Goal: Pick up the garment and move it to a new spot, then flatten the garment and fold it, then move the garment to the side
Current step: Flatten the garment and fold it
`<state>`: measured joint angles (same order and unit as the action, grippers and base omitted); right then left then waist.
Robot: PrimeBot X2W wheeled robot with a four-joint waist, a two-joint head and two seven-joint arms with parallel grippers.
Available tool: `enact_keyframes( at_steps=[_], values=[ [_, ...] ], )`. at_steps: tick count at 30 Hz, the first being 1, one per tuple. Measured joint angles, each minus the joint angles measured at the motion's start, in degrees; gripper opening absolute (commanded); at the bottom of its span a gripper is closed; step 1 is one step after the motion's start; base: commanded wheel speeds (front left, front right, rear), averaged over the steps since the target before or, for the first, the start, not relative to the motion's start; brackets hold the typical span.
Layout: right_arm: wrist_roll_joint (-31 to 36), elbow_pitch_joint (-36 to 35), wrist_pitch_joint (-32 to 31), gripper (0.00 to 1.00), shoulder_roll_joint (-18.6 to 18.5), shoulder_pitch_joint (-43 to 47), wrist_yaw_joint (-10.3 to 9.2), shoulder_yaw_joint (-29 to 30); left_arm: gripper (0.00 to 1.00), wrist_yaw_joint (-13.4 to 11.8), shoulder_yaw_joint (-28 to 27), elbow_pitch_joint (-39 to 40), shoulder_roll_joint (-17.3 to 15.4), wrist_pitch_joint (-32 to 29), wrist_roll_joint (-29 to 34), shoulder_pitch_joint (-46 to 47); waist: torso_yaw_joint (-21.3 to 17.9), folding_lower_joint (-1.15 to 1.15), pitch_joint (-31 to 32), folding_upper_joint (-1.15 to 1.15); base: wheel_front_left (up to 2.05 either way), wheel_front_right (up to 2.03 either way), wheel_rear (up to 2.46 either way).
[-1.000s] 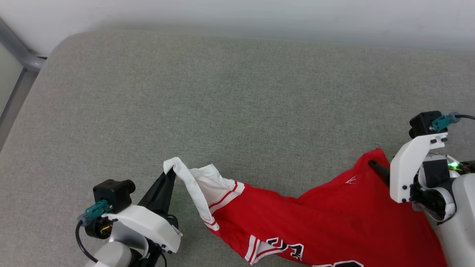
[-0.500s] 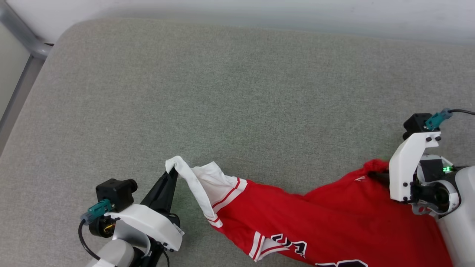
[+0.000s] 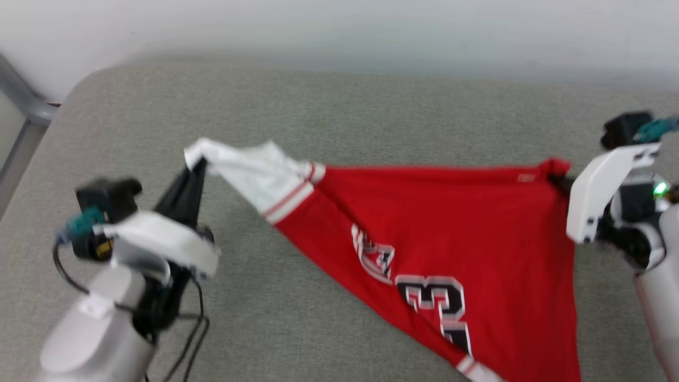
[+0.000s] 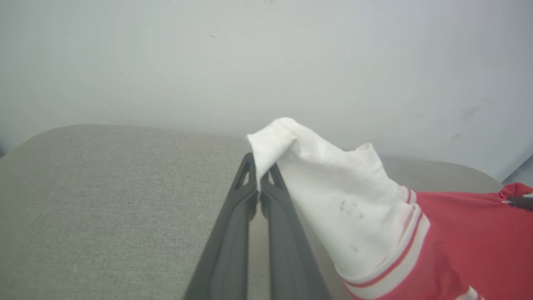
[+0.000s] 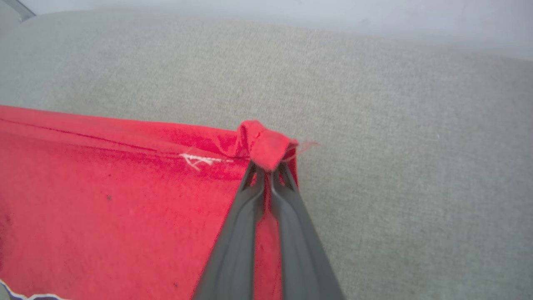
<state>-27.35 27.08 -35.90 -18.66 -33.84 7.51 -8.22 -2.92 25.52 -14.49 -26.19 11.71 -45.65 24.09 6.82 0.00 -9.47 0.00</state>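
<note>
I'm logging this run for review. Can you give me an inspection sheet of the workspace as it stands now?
Surface: grey fabric cushion, rounded corner at far left.
Job's things: red T-shirt with its top edge pulled straight between the two grippers and its body falling to a point toward the near edge. Its white sleeve is on the left side.
Clutter: nothing seen.
Grippers: left gripper has its fingers shut on the sleeve tip. Right gripper has its fingers shut on a red corner.
Cables: black cables hang below the left wrist, and there is a teal connector on its camera.
Surroundings: pale wall behind; grey metal frame at far left.
</note>
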Motion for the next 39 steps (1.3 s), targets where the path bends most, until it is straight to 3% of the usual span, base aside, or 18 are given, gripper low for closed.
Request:
enact_keyframes(
  at_steps=[11,16,25,31,39],
  values=[
    [9.9,0.9,11.4,0.0,3.1,-16.1,0.03,8.8,0.0,3.0,-1.5,-10.5,0.6,-2.2,1.8,25.1,-2.4,0.0,-2.3,0.0,0.0,0.0,0.0],
    [13.8,1.2,13.8,0.0,3.9,-26.6,0.04,12.0,0.0,5.5,-2.4,-17.3,0.5,-3.0,2.3,39.0,-3.1,0.0,-5.4,0.0,0.0,0.0,0.0],
    [17.9,2.7,17.4,0.0,4.8,-42.9,0.08,13.6,0.0,7.0,-2.6,-26.3,-2.0,-3.0,6.2,60.1,-4.9,0.01,-13.2,0.0,0.0,0.0,0.0],
    [19.0,5.1,19.8,0.0,4.8,-49.8,0.14,13.2,0.0,8.6,-2.8,-30.9,-2.4,-2.1,6.5,67.9,-6.0,0.01,-18.6,0.0,0.0,0.0,0.0],
    [18.7,9.4,21.8,0.0,5.7,-51.3,0.13,12.2,0.0,10.0,-1.9,-37.1,-1.0,-0.5,4.4,68.8,-6.4,0.01,-25.1,0.0,0.0,0.0,0.0]
  ],
)
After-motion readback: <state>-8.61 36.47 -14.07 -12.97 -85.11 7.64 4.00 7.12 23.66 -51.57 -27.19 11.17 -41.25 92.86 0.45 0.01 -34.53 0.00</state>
